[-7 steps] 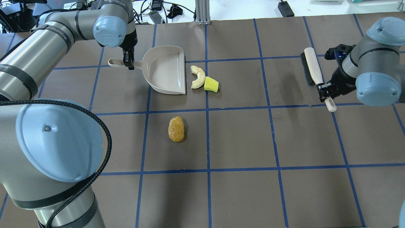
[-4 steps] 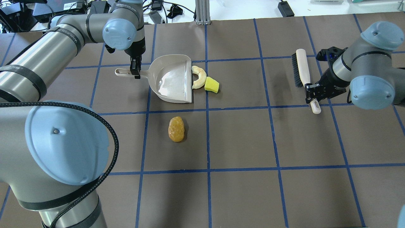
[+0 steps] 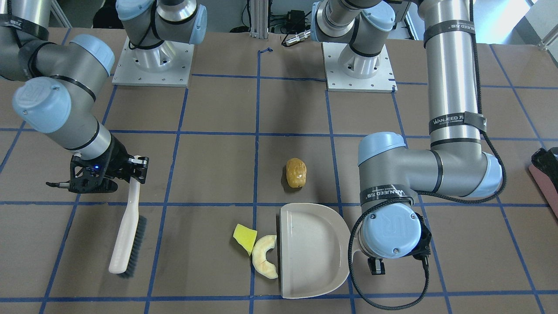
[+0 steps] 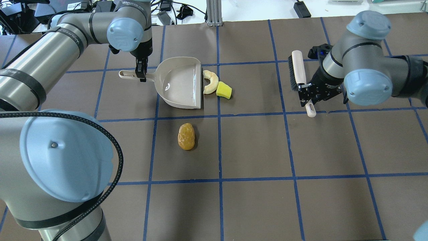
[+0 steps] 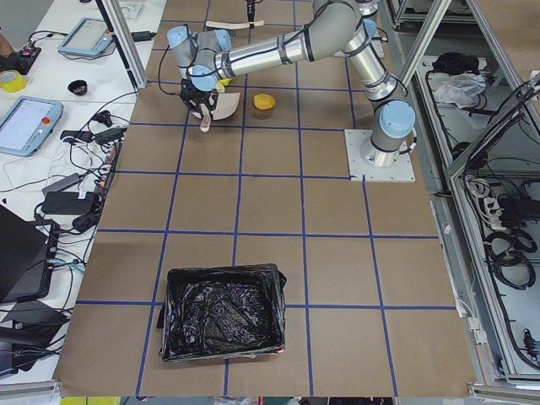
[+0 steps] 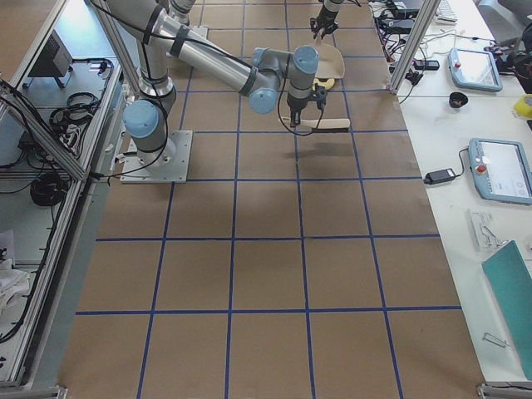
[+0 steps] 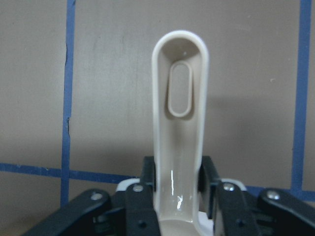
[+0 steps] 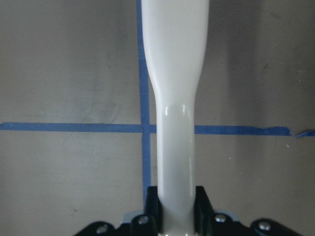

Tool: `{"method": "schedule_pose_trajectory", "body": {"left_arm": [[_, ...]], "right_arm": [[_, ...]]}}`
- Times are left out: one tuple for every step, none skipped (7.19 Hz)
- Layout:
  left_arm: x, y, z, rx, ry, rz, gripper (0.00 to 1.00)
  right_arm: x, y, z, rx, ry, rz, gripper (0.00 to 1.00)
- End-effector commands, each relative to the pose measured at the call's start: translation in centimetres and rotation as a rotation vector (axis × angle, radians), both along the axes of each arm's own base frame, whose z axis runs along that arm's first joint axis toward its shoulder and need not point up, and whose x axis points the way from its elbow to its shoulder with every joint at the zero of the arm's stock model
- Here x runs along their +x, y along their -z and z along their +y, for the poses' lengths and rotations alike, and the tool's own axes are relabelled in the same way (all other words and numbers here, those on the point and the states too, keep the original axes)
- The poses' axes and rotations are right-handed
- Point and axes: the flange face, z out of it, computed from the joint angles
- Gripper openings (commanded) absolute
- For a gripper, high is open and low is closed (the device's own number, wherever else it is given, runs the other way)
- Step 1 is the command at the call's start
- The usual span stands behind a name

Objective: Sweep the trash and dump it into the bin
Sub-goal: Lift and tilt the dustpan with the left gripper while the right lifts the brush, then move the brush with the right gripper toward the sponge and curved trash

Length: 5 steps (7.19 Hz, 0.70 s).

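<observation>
Dustpan handle is pinched in the left pincer at upper left of the overhead frame. The pan's open edge lies right beside the cream crescent, which touches the yellow wedge. The golden lump lies apart, lower on the counter. The right pincer clamps the brush handle at upper right. The black-lined bin stands well away, low in the left-side view.

My left arm reaches far out, and my left gripper points down, pinching the dustpan. My right arm bends low, and my right gripper pinches the brush.
</observation>
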Motion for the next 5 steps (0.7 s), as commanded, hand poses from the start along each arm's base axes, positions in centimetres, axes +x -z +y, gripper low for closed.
{"method": "schedule_pose_trajectory", "body": {"left_arm": [[0.2,0.0,0.0,-0.003,-0.005,-0.025,0.00],[0.6,0.8,-0.2,-0.011,-0.058,-0.074,0.00],[0.2,0.5,0.0,-0.015,-0.056,-0.079,0.00],[0.1,1.0,0.0,-0.012,-0.065,-0.086,0.00],[-0.2,0.7,0.0,-0.020,-0.070,-0.090,0.00]], "right_arm": [[5.6,-0.8,-0.8,0.055,-0.036,0.059,0.00],[7.9,-0.2,-0.7,0.052,-0.034,0.063,0.00],[10.8,0.4,-0.2,0.060,-0.012,0.073,0.00],[14.1,0.5,0.0,0.039,-0.014,0.075,0.00],[16.6,1.0,-0.4,0.030,0.044,0.079,0.00]]}}
